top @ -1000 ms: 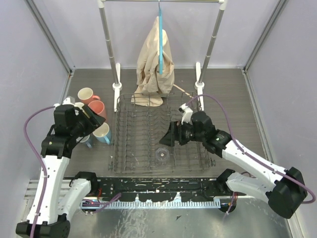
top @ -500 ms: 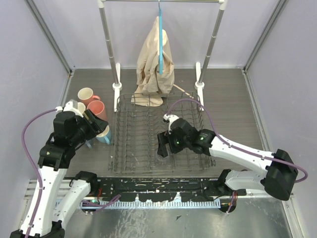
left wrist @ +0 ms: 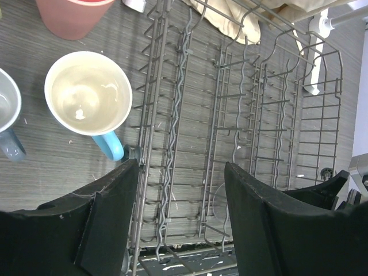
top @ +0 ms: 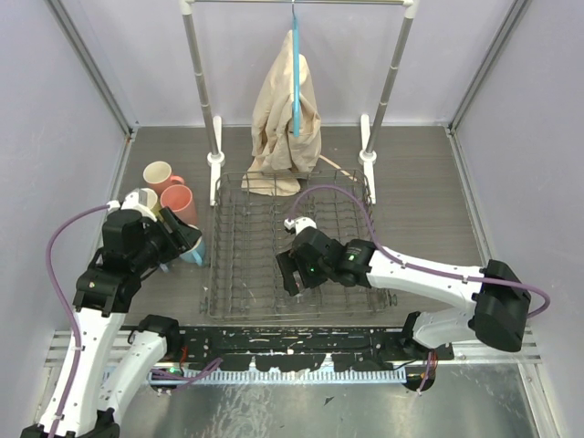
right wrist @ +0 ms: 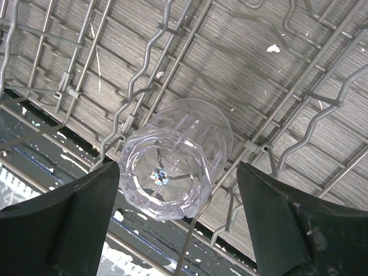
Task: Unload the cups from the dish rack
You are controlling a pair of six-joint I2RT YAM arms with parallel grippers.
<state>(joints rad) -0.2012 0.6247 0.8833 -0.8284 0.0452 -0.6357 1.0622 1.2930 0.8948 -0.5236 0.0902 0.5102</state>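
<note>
Glass (right wrist: 175, 158) sits at the near end of the dish rack (left wrist: 270, 115) with the right gripper (right wrist: 178, 190) over it, jaws wide and empty, while the left gripper (left wrist: 181, 167) hangs open by the light blue mug (left wrist: 89, 92).

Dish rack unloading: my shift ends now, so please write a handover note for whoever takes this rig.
Left tool: open, empty, above the left edge of the dark wire dish rack, near the light blue mug.
Right tool: open, straddling the clear glass in the rack, not gripping.
Done: two salmon-pink mugs, pale yellow mug, light blue mug and grey-blue mug stand on the table left of the rack.
Left: grip the glass, lift it out, set it with the mugs.
</note>
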